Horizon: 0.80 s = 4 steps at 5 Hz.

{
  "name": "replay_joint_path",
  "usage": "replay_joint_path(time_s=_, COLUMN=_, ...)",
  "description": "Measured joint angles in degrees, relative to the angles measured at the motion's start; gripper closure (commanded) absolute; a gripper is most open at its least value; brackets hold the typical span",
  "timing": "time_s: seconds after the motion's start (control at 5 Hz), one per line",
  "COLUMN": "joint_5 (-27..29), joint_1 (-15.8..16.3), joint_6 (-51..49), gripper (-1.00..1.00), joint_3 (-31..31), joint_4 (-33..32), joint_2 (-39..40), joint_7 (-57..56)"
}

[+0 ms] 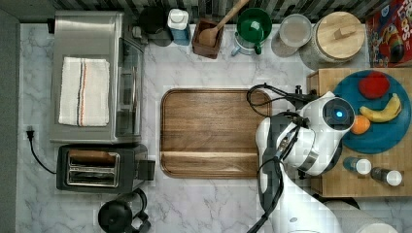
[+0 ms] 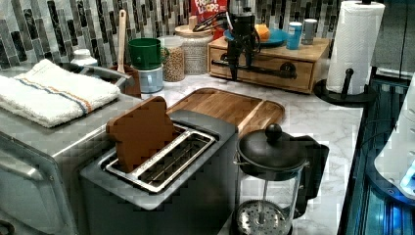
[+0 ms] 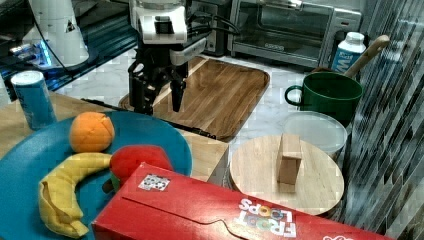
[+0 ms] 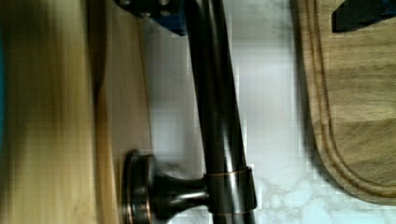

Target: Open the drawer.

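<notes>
The black bar handle (image 4: 219,116) runs closest to the wrist camera; the gripper (image 3: 159,97), spread wide, straddles it, seemingly to clamp and pull the drawer (image 2: 264,68) toward the tray (image 1: 209,133).

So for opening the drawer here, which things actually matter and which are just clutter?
In play:
drawer
handle
claw, open, over the handle

Just lying about:
tray
blue plate with banana and orange
toaster
towel
green mug
cereal box
paper towels
</notes>
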Motion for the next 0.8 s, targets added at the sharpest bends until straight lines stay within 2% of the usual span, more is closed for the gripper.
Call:
replay_joint_path(time_s=0.2, joint_5=2.90, joint_1=0.00, joint_6=2.13, gripper=-1.00, joint_3=0.50, joint_4=-0.67, joint_2=0.07, joint_7=-0.39)
replay_joint_path(time_s=0.4, joint_5=3.10, joint_1=-0.11, joint_6=8.17, gripper=-1.00, joint_3=2.09, joint_4=-3.02, joint_2=-0.08, joint_7=-0.22)
replay_joint_path(time_s=0.8, joint_5=2.52, joint_1=3.99, joint_6=8.45, gripper=-1.00, joint_3=3.90, joint_4=-7.05, joint_2=-1.23, joint_7=7.95)
